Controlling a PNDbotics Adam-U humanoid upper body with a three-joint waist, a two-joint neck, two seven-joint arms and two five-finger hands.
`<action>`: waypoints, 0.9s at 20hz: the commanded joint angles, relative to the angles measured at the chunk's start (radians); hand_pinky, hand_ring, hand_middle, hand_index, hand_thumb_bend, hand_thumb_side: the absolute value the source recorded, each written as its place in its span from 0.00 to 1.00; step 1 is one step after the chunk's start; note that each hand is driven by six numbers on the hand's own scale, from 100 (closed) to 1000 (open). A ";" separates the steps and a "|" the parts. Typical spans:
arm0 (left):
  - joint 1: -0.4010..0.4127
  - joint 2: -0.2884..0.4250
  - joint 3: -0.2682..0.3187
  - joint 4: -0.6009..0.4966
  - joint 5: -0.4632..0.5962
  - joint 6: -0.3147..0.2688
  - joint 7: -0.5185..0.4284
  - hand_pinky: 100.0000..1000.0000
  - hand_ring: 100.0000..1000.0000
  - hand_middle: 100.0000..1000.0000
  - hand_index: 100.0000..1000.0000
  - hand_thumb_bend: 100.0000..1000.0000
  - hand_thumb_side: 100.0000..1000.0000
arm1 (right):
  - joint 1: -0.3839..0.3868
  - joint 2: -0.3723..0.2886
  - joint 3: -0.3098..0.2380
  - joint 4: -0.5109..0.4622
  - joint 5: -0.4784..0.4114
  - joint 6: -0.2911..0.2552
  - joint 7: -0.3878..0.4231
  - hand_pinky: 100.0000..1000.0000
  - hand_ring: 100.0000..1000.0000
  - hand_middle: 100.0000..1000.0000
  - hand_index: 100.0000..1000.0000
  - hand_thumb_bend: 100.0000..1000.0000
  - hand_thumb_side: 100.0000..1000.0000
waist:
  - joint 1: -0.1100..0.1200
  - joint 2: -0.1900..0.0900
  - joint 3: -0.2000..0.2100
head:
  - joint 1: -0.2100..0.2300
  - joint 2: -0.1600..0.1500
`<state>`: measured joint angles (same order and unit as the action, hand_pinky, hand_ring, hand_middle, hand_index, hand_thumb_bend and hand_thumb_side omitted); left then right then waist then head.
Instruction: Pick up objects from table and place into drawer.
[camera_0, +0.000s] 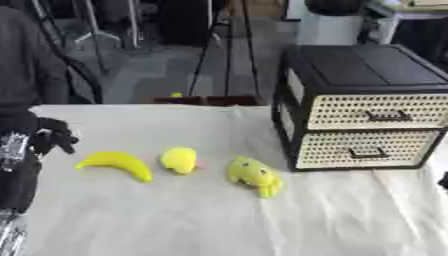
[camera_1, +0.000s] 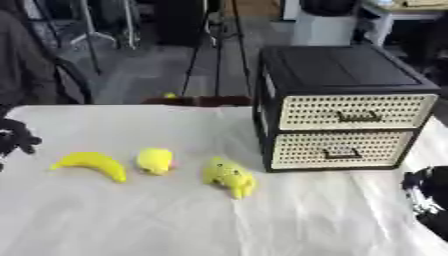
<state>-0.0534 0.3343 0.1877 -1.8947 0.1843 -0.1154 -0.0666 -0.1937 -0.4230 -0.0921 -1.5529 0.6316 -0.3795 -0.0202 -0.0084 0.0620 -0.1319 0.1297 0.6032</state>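
Three yellow toys wait left of the drawer unit (camera_0: 363, 107), both drawers closed.
Banana (camera_0: 116, 164) farthest, round toy (camera_0: 179, 159) between, plush (camera_0: 255, 176) nearest it; left hand (camera_0: 51, 135) curled empty, right hand's (camera_1: 427, 192) fingers unclear.

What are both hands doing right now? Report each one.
Left hand: fingers curled, holding nothing, left of the banana.
Right hand: at the right edge, away from the drawer unit; fingers cannot be told.
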 joint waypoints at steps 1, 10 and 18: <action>-0.007 0.013 0.002 -0.013 0.001 0.001 -0.004 0.60 0.34 0.43 0.56 0.27 0.82 | -0.017 -0.030 -0.003 -0.016 -0.001 0.002 0.001 0.00 0.13 0.23 0.51 0.00 0.88 | -0.003 -0.006 0.001 | -0.004 -0.009; -0.008 0.013 0.001 -0.014 0.001 0.001 -0.005 0.60 0.34 0.43 0.56 0.27 0.82 | -0.037 -0.039 0.007 -0.007 0.002 0.001 0.011 0.00 0.12 0.22 0.53 0.00 0.88 | -0.004 -0.005 0.004 | -0.004 -0.005; -0.006 0.014 -0.001 -0.013 0.002 0.000 -0.009 0.60 0.34 0.43 0.56 0.27 0.82 | -0.141 -0.068 0.044 0.072 0.002 -0.007 0.053 0.00 0.11 0.21 0.56 0.00 0.90 | -0.004 -0.010 0.009 | -0.011 -0.004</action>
<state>-0.0532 0.3342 0.1871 -1.8947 0.1844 -0.1132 -0.0710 -0.3157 -0.4526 -0.0491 -1.4872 0.6319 -0.3839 0.0251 -0.0133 0.0618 -0.1230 0.1214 0.6035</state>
